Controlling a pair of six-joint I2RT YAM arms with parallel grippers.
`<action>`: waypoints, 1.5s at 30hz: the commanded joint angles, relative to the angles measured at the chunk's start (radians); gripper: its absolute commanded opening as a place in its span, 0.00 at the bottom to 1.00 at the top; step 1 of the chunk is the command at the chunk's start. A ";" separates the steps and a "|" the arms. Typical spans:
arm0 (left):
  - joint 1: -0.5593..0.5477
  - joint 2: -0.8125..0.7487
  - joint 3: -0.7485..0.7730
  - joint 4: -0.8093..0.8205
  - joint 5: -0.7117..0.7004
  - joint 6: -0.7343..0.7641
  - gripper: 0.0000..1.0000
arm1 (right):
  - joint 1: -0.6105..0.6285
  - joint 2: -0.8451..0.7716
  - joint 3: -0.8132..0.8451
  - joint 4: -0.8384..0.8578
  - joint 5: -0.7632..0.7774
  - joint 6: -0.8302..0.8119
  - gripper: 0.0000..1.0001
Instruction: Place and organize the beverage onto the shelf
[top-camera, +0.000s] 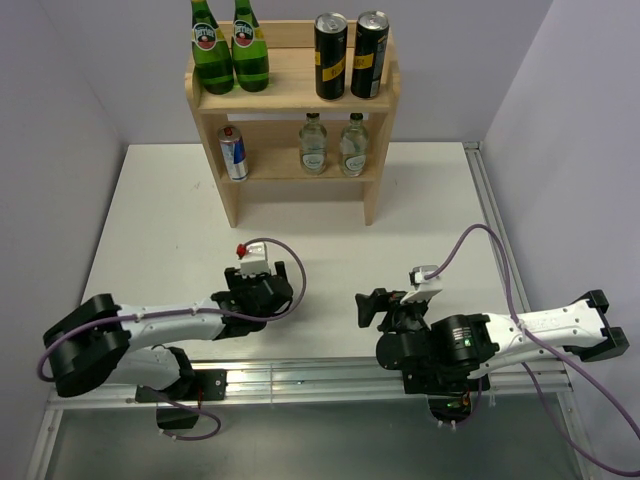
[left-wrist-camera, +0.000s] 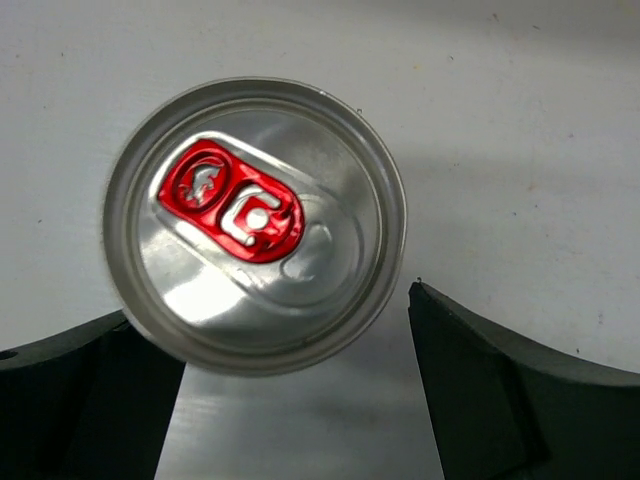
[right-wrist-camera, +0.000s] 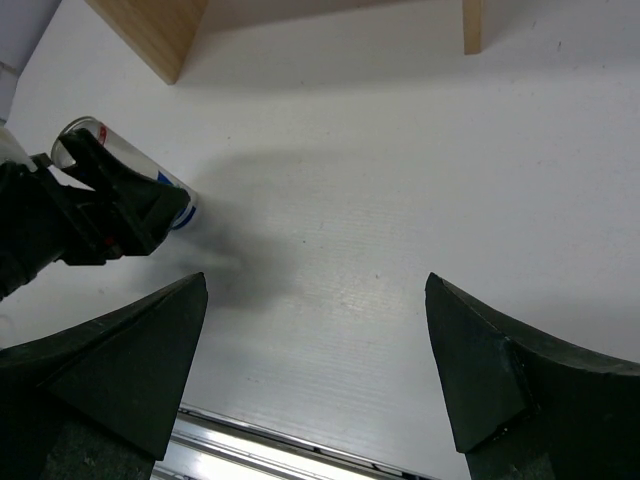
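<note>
Status: seven drinks (top-camera: 313, 145) stand on the shelf (top-camera: 285, 92), well ahead of both hands. The eighth, a slim can (left-wrist-camera: 255, 225), sits tilted, between the left hand's fingers. The right hand (right-wrist-camera: 316, 288) is spread wide and empty. Remaining: shelve this can beside its twin (top-camera: 233, 153).

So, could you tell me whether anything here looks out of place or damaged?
Nothing looks spilled, tipped or damaged, and everything on the shelf stands upright. The only drink off it is a slim can out in front, between the left gripper's fingers.
</note>
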 joint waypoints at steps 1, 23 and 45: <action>-0.002 0.063 -0.009 0.184 -0.106 0.027 0.91 | 0.007 -0.010 0.003 -0.033 0.036 0.048 0.96; 0.020 0.069 0.226 0.052 -0.203 0.154 0.00 | 0.007 -0.037 -0.011 -0.067 0.044 0.074 0.96; 0.317 0.215 0.835 0.161 0.056 0.595 0.00 | 0.009 -0.067 -0.035 -0.050 0.058 0.082 0.96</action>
